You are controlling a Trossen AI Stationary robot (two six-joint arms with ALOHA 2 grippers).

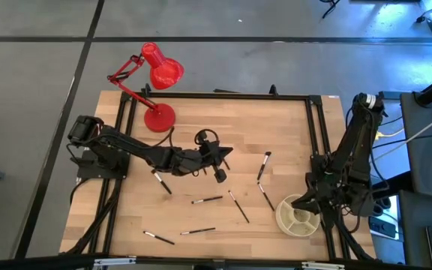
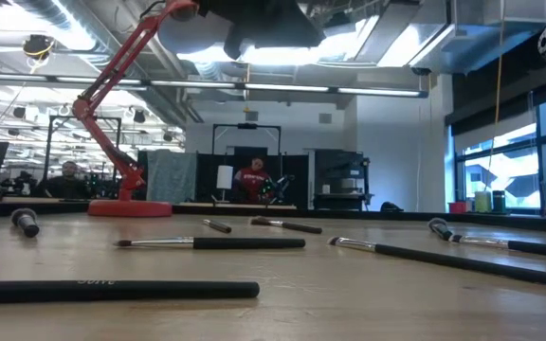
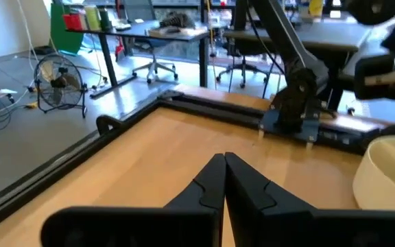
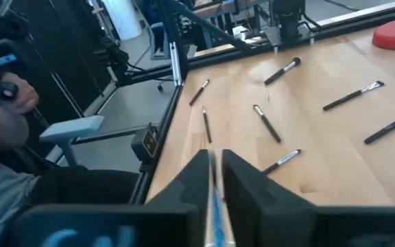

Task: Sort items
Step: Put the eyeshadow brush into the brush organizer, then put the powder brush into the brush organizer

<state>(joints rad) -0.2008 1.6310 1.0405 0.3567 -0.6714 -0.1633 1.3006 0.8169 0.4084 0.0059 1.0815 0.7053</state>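
Note:
Several thin black-handled makeup brushes lie scattered on the wooden table, among them one (image 1: 207,200) near the middle, one (image 1: 264,166) to its right and one (image 1: 158,238) by the front edge. The low view shows them lying flat, e.g. one brush (image 2: 211,243). My left gripper (image 1: 227,154) (image 3: 224,159) hovers over the table's middle, shut and holding nothing. My right gripper (image 1: 300,201) (image 4: 215,159) is above the round cream dish (image 1: 282,217), its fingers nearly together around a thin pale shaft, apparently a brush (image 4: 215,206).
A red desk lamp (image 1: 158,90) stands at the table's back left. A black frame rail (image 1: 216,96) edges the table. A person (image 4: 5,158) sits beyond the table edge in the right wrist view. The dish (image 3: 389,175) shows beside the right arm's base.

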